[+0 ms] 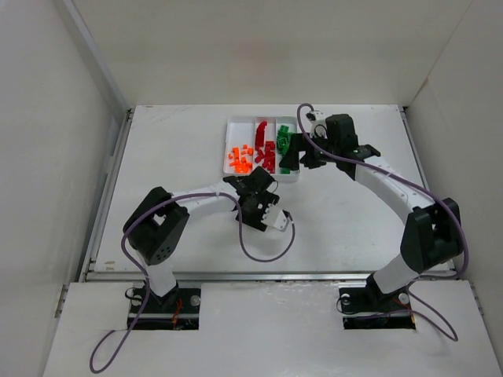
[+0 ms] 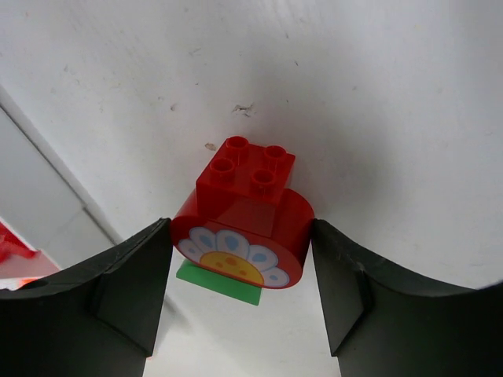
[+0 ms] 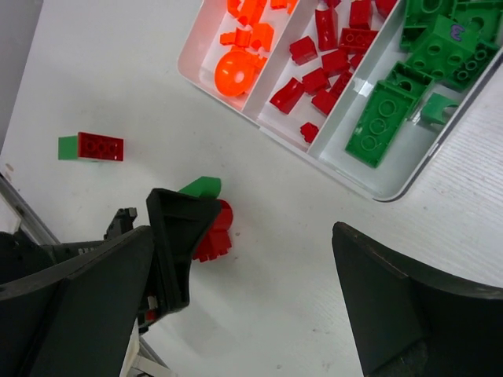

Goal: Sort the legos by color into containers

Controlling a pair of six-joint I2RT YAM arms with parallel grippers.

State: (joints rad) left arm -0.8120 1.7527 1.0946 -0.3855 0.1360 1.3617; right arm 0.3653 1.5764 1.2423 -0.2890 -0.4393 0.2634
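Note:
My left gripper (image 2: 240, 229) is shut on a red lego (image 2: 244, 208), a rounded brick with a flower face and four studs. A finger presses on each of its sides. A flat green piece (image 2: 220, 283) shows under it. The right wrist view shows the same red lego (image 3: 217, 232) with the green piece (image 3: 201, 187) in my left gripper near the tray. The white tray (image 1: 227, 141) holds orange legos (image 1: 240, 159) on the left, red legos (image 1: 267, 149) in the middle and green legos (image 1: 284, 141) on the right. My right gripper (image 3: 259, 267) hangs open over the tray's near right corner, holding nothing.
A loose red brick joined to a green one (image 3: 90, 147) lies on the table left of the tray. The tray's rim (image 3: 377, 192) is close to the right gripper. White walls enclose the table on three sides.

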